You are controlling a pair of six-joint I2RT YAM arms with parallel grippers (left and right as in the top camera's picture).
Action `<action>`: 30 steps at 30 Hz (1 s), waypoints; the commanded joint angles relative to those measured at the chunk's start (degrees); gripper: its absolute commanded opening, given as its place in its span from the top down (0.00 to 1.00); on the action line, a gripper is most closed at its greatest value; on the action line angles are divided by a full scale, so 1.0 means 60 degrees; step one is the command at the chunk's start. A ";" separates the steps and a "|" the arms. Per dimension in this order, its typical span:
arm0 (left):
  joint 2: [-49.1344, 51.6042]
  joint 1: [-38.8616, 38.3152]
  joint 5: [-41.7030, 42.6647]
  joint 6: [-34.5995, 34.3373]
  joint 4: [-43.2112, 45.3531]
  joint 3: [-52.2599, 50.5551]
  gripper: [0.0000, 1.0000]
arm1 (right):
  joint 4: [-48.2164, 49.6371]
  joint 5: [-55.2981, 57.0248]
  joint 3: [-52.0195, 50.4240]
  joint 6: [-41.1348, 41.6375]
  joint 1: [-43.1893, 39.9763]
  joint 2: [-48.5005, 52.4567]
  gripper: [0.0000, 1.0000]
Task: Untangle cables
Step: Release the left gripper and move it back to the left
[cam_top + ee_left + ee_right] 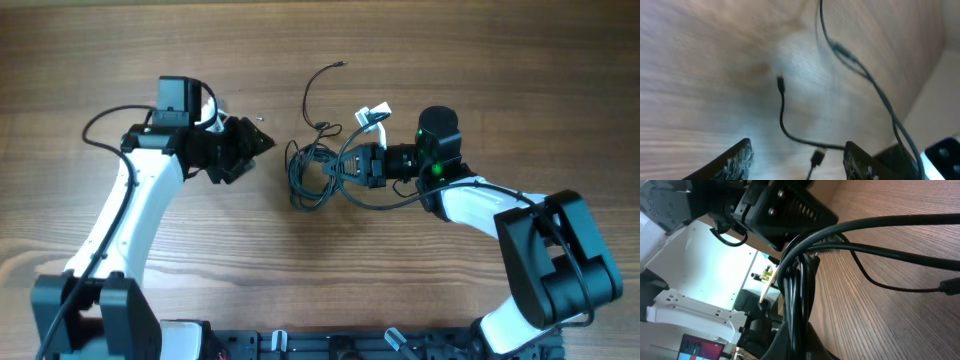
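The cables point(312, 168) lie as a bunch of thin black cords in the middle of the table, and one strand arcs up to a free tip point(340, 65). My right gripper point(345, 166) is shut on the right side of the bunch. In the right wrist view several cords point(799, 285) run straight between its fingers point(800, 342). My left gripper point(258, 143) is open and empty, a little left of the bunch. In the left wrist view its jaws point(797, 152) frame a loose cord with a plug tip point(780, 83) and a second plug point(817, 157) lying on the wood.
A small white camera mount is fixed to the right gripper. The thicker arm wires point(100, 125) loop beside the left arm. The wooden table point(480, 60) extends all around. The left gripper's black body point(785, 210) shows close ahead in the right wrist view.
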 commanded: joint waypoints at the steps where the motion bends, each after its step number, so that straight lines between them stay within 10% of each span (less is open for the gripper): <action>1: 0.0790 -0.0310 0.1647 -0.0259 -0.0182 0.0076 0.35 | 0.0047 -0.0237 0.0058 0.0033 -0.0040 0.0138 0.96; 12: 0.1818 -0.0678 0.4331 -0.0943 0.3818 0.0080 0.25 | 0.0047 -0.0237 0.0055 0.0040 -0.0036 0.0138 0.95; 21: 0.1818 -0.1676 0.4357 -0.0831 0.4594 0.0080 0.29 | 0.0047 -0.0197 0.0058 0.0095 -0.0040 0.0138 0.94; 30: 0.0288 0.0790 0.2703 0.1512 0.3617 0.0481 0.17 | 0.0044 -0.0197 0.0058 0.0284 -0.0040 0.0138 0.94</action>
